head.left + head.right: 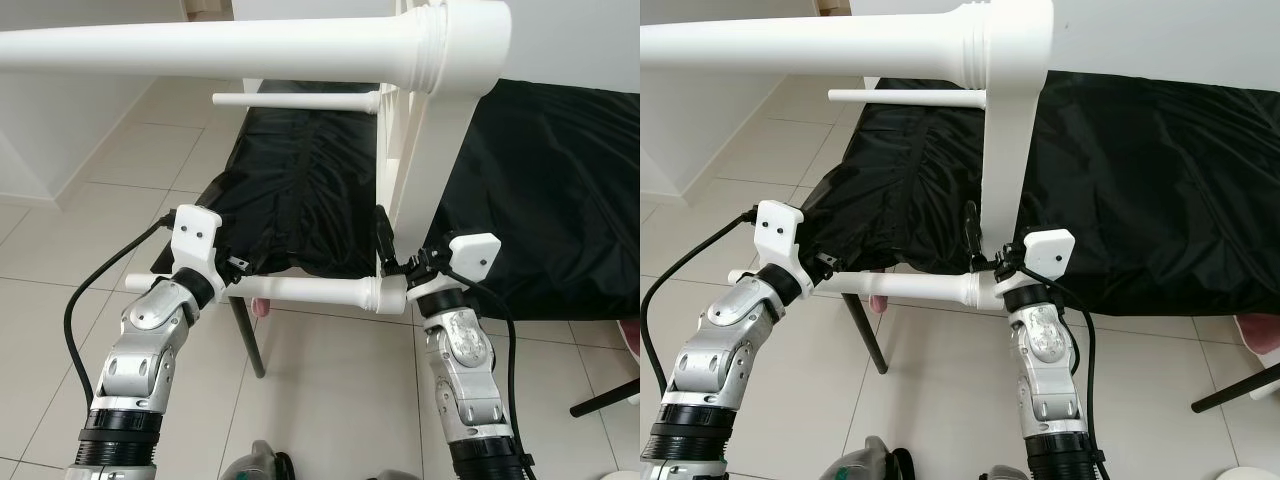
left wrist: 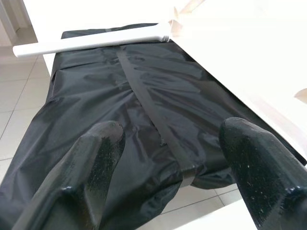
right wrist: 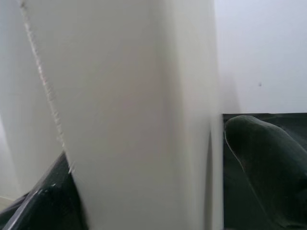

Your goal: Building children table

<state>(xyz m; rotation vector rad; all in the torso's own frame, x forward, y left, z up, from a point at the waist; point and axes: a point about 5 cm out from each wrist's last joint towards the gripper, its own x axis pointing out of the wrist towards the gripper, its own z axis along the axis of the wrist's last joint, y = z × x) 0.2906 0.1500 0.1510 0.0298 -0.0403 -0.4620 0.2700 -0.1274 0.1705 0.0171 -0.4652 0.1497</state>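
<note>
Gleaming pale floor tiles (image 1: pixel 320 370) beneath a black-covered cot (image 1: pixel 1140 180) by white walls (image 1: pixel 60 130)

1. Pale square tiles (image 1: pixel 330 360) with thin grey joints are covering the whole floor.
2. A white wall (image 1: pixel 60 130) is standing at the left, and its base is meeting the tiles along a diagonal line.
3. A cot with black fabric (image 1: pixel 1140 180) is lying across the middle of the room, and its dark metal leg (image 1: pixel 250 340) is resting on the tiles.
4. Soft, even daylight is falling on the floor, giving no hard shadows.
</note>
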